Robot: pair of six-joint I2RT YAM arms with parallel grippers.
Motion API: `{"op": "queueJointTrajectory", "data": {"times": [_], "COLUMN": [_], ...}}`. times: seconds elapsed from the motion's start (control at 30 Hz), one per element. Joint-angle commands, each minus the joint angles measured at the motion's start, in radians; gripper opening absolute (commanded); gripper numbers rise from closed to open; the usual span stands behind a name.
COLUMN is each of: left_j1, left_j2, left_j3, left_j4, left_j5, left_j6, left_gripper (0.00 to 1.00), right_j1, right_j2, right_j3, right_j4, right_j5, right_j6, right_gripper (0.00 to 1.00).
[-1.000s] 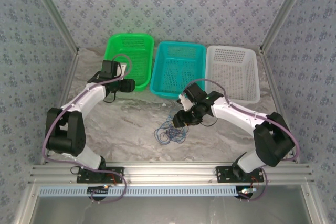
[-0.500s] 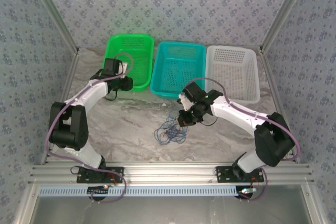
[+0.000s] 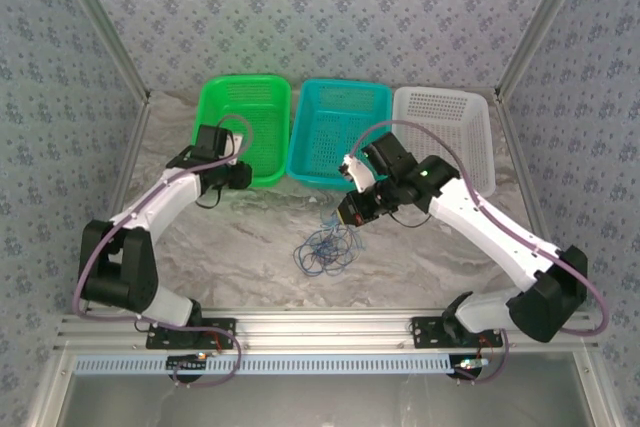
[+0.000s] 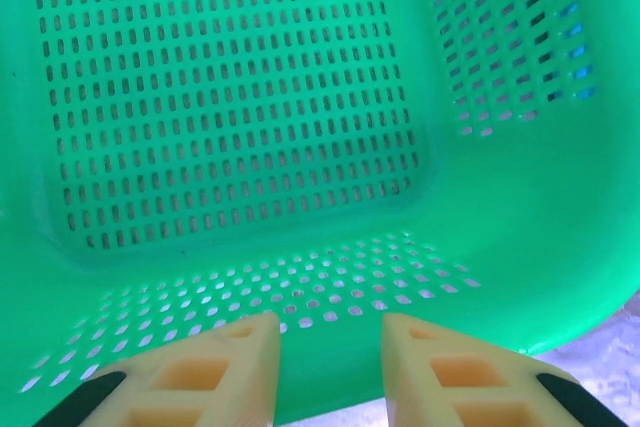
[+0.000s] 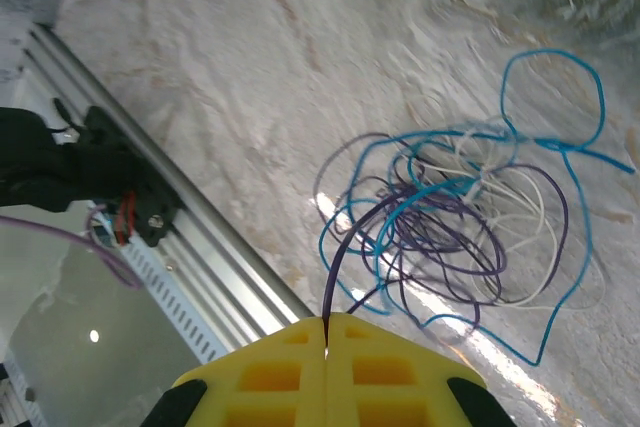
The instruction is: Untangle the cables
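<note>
Barely begun: the cables [image 3: 325, 247] lie knotted at the table [image 3: 230, 237] centre. My right gripper [image 5: 326, 323] is clamped on one purple strand [image 5: 331, 277]; left gripper [image 4: 330, 342], jaws apart, holds nothing above the green basket [image 4: 230, 97].

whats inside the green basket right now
Nothing visible: the green basket shows just its bare perforated floor and walls. The left pincer hangs at its near rim, and its fingers cover a strip of that wall.
</note>
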Motion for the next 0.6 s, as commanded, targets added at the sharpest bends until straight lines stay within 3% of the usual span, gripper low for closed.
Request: {"op": "queueJointTrajectory", "data": {"times": [0.0,0.13,0.23,0.4,0.57], "left_j1": [-0.006,-0.043,-0.128,-0.278,-0.362], "left_j2": [-0.055,-0.147,-0.233,-0.323,-0.275], "left_j3": [-0.028,-0.045,-0.049,-0.088,-0.082], "left_j4": [-0.075,-0.093,-0.066,0.138,0.344], "left_j5": [0.008,-0.02,-0.008,0.096,0.197], "left_j6": [-0.023,-0.03,-0.001,-0.021,-0.048], "left_gripper": [0.33,0.35,0.45,0.58,0.65], "right_j1": [-0.012,-0.022,-0.034,-0.049,-0.05], "right_j2": [-0.03,-0.054,-0.07,-0.07,-0.06], "right_j3": [0.058,0.085,0.096,0.072,0.058], "right_j4": [-0.087,-0.084,-0.054,0.009,0.042], "right_j5": [-0.045,-0.062,-0.063,-0.117,-0.137], "right_j6": [-0.043,-0.05,-0.057,-0.083,-0.096], "right_gripper": [0.0,0.0,0.0,0.0,0.0]}}
